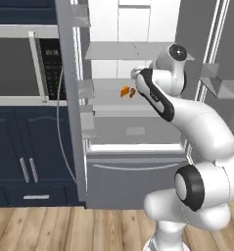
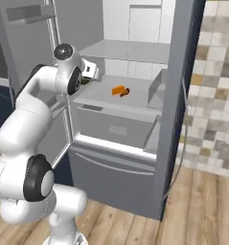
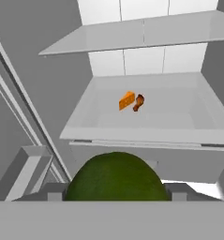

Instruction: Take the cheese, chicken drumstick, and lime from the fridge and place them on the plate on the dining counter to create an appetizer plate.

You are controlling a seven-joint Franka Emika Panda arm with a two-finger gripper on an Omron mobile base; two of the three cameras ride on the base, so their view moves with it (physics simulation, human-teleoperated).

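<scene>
At the bottom centre of the hand view, the lime [image 3: 115, 177] sits between the gripper [image 3: 114, 191] fingers, which appear clamped on it, though the tips are mostly hidden. Above, mid-frame, the cheese [image 3: 126, 101] and chicken drumstick [image 3: 138, 102] lie just beside each other on a fridge [image 3: 146, 123] shelf.

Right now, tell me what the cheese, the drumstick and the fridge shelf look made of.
The cheese: matte orange wedge, looks like firm cheese. The chicken drumstick: reddish-brown and darker, likely cooked meat, too small to read texture. The fridge shelf: flat pale grey, dull finish, probably plastic or coated metal; the render leaves it open.
</scene>
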